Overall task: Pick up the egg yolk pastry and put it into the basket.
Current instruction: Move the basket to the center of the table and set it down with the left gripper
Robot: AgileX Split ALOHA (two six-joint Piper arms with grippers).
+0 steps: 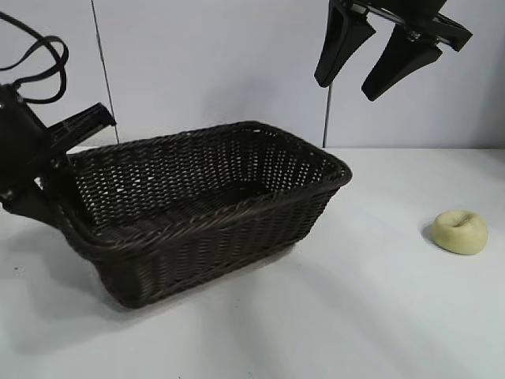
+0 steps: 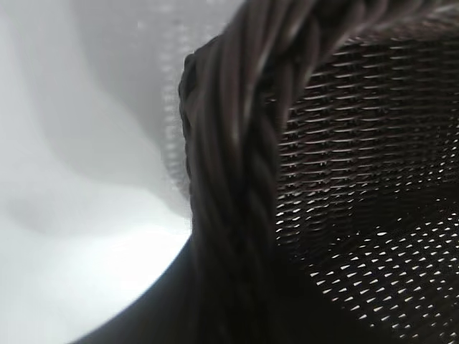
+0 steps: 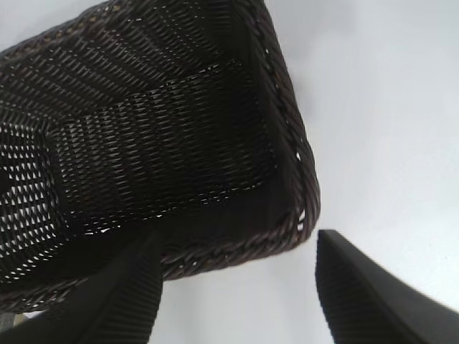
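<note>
A pale white table [image 1: 371, 316] is seen in front of a plain light wall [image 1: 205, 63], with two thin dark vertical seams running down the wall. The egg yolk pastry [image 1: 459, 231], a small round cream-yellow bun with a dimple on top, is found lying on the bare table, well apart from the basket [image 1: 237, 225] and off its short end on the right arm's side; nothing touches it. The basket, dark brown woven wicker with a braided rim, is shown tilted, its end on the left arm's side raised off the table and a shadow cast beneath it, while the end nearer the pastry sits lower. No object is seen inside the basket. The left gripper [image 1: 57, 185] is placed at the raised end of the basket, its fingers closed on the braided rim, which fills the left wrist view [image 2: 237, 179] at very close range with the woven inner wall behind it. The right gripper [image 1: 377, 65] is held high above the end of the basket nearer the pastry, with its two black fingers [image 3: 373, 294] spread apart and nothing between them; in the right wrist view the basket's interior [image 3: 158, 143] and a rim corner are seen below.
</note>
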